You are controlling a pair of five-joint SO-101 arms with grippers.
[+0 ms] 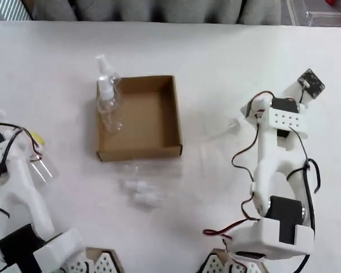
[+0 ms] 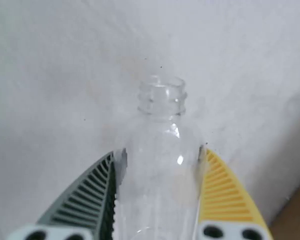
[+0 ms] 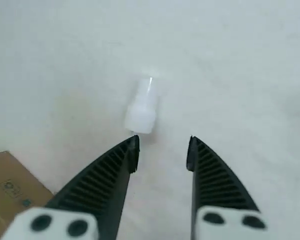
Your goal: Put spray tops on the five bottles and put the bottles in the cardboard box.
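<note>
A: On the table (image 1: 227, 51), seen from high up, what lies where?

B: The cardboard box (image 1: 159, 149) sits near the middle, open side up. Two capped bottles (image 1: 109, 105), clear with white spray tops on, are inside it against the wall nearest the left arm (image 1: 23, 193). Just in front of the box, on the table, is a cluster of clear pieces (image 1: 141, 192), too faint to count.

A: And the arms?

B: The left arm is at the near left corner with an uncapped bottle (image 1: 44, 169) at its tip. The right arm (image 1: 278, 165) stretches out on the box's other side, apart from it. A loose spray top (image 1: 234, 122) lies on the table by its tip.

A: From the left wrist?

B: The left gripper (image 2: 160, 154) has its fingers (image 2: 90, 195), one grey and one yellow, clamped on the uncapped bottle's clear body. The threaded neck is bare and points away from the camera, with the table behind it.

A: From the right wrist?

B: The right gripper (image 3: 162, 141) hangs over the table with its black fingers (image 3: 105, 175) spread apart. The loose spray top lies on its side just beyond one fingertip; I cannot tell whether they touch. A corner of the cardboard box shows off to the side.
</note>
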